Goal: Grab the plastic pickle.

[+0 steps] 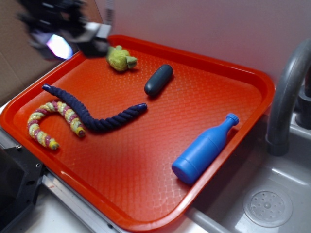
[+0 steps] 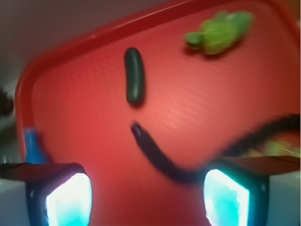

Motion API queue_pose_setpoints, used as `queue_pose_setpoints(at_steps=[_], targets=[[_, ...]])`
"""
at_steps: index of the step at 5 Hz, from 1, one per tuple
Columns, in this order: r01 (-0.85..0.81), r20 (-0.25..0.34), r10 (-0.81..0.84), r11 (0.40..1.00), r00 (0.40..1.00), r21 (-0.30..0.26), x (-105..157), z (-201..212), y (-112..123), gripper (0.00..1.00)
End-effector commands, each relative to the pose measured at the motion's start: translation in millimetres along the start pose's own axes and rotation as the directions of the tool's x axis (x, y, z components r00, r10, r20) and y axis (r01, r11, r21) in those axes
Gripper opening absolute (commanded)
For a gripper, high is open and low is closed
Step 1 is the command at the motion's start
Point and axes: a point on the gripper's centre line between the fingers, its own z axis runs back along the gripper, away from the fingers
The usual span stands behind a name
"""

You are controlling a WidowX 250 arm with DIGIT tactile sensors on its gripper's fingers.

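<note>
Our gripper [image 2: 148, 197] hangs with its jaws spread wide and nothing between them; in the wrist view the two fingers [image 2: 70, 200] sit at the bottom corners with bare red tray [image 2: 70, 117] showing across the gap. In the exterior view the gripper [image 1: 60, 29] is a blurred dark mass above the tray's far left corner, so we cannot read its height from there.

Ahead of the claw, just past the jaw line, the tip of the dark blue rope [image 2: 155, 153] lies across our path, curving off to the right. Beyond that tip, further forward and slightly left of the midline between the fingers, lies the plastic pickle [image 2: 134, 75]. It rests flat on the tray, apart from the rope's end and from the fuzzy green plush toy [image 2: 218, 30], which sits ahead and to the right.

The pickle's long axis runs nearly straight away from us, almost at right angles to the line joining the fingers. We judge that the jaws would close across its narrow width as they stand; the claw mainly needs to travel forward over the rope tip, then descend.
</note>
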Motion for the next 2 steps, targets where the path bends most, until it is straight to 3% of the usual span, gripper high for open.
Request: queue_pose_setpoints(at_steps=[1, 2], targets=[[-0.087, 0.017, 0.085, 0.989, 0.996, 0.121, 60.1, -48.2, 8.5, 1.00], [-0.055, 0.003, 0.055, 0.987, 0.998, 0.149, 49.9, -41.0, 8.2, 1.00]])
